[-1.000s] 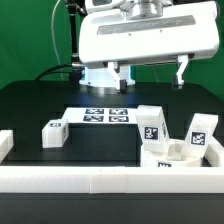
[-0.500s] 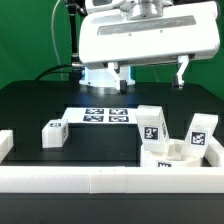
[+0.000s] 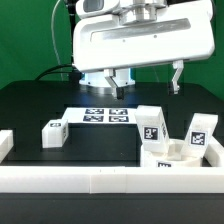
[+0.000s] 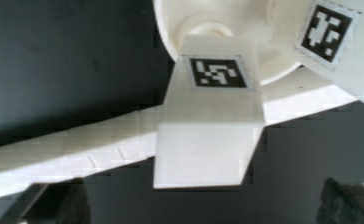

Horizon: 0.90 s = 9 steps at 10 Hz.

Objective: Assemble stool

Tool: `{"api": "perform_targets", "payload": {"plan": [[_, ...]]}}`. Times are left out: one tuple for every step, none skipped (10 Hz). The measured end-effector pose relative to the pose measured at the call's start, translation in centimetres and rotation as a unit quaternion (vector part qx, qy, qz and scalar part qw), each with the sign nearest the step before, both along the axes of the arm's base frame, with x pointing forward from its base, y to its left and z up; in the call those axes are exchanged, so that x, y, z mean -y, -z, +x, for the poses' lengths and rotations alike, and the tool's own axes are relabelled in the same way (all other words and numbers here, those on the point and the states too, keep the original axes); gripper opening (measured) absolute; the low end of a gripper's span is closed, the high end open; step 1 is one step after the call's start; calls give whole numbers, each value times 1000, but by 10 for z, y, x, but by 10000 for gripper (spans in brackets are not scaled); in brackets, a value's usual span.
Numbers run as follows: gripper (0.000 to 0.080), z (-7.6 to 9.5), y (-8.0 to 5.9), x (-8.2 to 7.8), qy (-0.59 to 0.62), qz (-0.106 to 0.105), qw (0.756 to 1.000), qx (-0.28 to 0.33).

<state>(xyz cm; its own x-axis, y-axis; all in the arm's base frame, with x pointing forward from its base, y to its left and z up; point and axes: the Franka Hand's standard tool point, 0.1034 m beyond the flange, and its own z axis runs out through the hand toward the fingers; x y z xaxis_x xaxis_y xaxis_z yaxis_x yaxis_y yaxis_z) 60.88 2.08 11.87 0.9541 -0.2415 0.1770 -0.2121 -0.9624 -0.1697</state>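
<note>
The round white stool seat [image 3: 165, 157] lies at the front on the exterior view's right, against the front rail. Two tagged block legs [image 3: 150, 125] [image 3: 200, 132] stand tilted in it. A third tagged leg [image 3: 53, 133] lies loose on the exterior view's left. My gripper [image 3: 148, 78] hangs open and empty high above the table, by the seat. In the wrist view the seat [image 4: 232, 25] shows with one tagged leg [image 4: 214, 110] reaching toward the camera and another leg's tag [image 4: 325, 28] beside it. The gripper [image 4: 200, 207] holds nothing, and its dark fingertips [image 4: 54, 205] show wide apart.
The marker board [image 3: 100, 116] lies flat behind the parts on the black table. A long white border rail [image 3: 100, 180] runs along the front, with a short one [image 3: 5, 145] at the exterior view's left. The rail crosses the wrist view [image 4: 72, 155].
The arm and gripper have shifted a little to the exterior view's left and slightly lower. The stool parts have not moved.
</note>
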Motion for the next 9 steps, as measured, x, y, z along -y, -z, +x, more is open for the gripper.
{"api": "perform_targets", "payload": {"plan": [[649,0,-1,0,-10,9,999,-32],[649,1,2,3,-40,-4,998,-52],[649,-3,1,6,-73,-6,992,-102],[649,3,-2,7,-83,-10,992,-96],[649,2,-1,7,-88,-10,991,-97],[649,2,0,7,-88,-10,991,-97],[649,2,0,7,-102,-12,990,-95],[649,4,0,6,-150,-26,984,-91],[649,7,-1,1,-203,-39,975,-84]]}}
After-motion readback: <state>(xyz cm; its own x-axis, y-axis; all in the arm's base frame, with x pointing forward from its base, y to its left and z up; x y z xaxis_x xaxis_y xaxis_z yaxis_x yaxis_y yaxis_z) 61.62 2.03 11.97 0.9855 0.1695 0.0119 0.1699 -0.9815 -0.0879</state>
